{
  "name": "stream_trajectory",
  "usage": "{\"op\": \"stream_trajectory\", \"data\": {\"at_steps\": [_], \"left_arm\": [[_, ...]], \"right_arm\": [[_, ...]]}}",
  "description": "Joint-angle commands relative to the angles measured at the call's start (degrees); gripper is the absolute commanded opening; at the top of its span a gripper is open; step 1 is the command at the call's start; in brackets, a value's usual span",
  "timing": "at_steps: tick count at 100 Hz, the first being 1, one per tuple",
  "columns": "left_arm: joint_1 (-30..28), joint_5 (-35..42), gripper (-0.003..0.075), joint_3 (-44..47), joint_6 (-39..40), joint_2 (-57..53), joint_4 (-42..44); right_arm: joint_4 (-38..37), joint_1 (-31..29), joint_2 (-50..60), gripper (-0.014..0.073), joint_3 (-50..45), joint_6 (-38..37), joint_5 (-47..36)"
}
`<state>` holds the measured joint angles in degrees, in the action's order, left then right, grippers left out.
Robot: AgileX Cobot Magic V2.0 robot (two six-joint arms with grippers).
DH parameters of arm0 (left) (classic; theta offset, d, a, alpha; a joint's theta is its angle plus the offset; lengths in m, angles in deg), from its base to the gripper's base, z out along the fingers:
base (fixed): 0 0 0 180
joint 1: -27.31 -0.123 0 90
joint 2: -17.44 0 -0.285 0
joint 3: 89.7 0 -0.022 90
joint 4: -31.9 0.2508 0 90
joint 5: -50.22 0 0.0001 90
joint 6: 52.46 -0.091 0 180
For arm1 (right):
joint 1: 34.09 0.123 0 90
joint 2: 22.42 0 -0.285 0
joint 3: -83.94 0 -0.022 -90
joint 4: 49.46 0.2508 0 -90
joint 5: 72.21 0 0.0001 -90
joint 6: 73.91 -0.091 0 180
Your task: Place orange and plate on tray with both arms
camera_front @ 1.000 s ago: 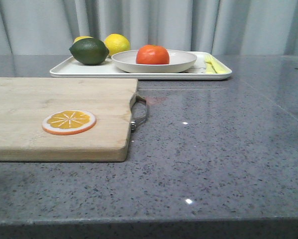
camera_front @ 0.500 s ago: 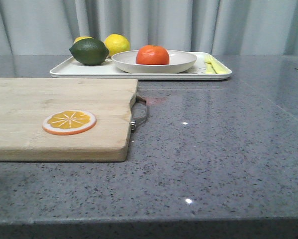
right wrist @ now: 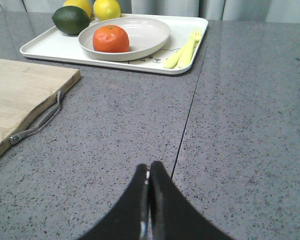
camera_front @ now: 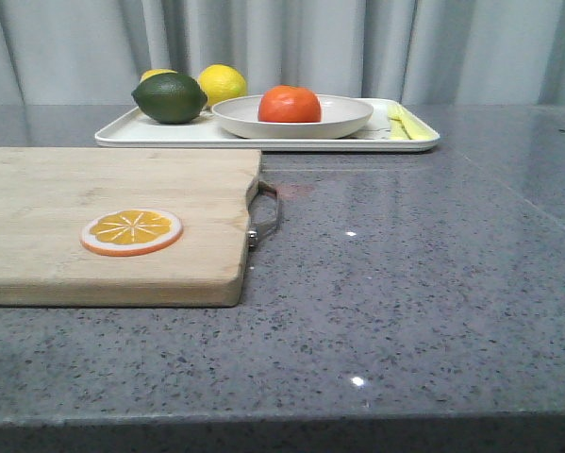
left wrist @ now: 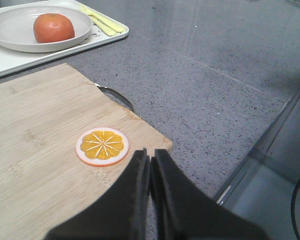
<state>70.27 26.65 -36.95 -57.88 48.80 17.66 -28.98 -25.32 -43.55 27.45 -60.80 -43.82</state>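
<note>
The orange [camera_front: 290,104] sits in the plate [camera_front: 343,117], which rests on the tray [camera_front: 150,131]. Left gripper [left wrist: 150,156] and right gripper [right wrist: 148,171]: fingers pressed together, holding nothing.

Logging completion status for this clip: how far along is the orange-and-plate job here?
Looks finished: the orange sits in the plate, which rests on the tray. Nothing is in hand; the left gripper and right gripper are shut, empty and clear of the tray. Nothing visibly remains.
</note>
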Motion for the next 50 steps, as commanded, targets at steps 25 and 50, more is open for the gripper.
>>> {"op": "stream_trajectory", "data": {"at_steps": [25,50], "left_arm": [[-0.05,4.31,-0.0019,-0.46,-0.05,-2.01,-2.17],[-0.05,4.31,-0.0019,-0.46,-0.05,-2.01,-2.17]], "right_arm": [[0.97,-0.19,-0.22,-0.0068,1.26,0.65,-0.76],[0.97,-0.19,-0.22,-0.0068,1.26,0.65,-0.76]]}}
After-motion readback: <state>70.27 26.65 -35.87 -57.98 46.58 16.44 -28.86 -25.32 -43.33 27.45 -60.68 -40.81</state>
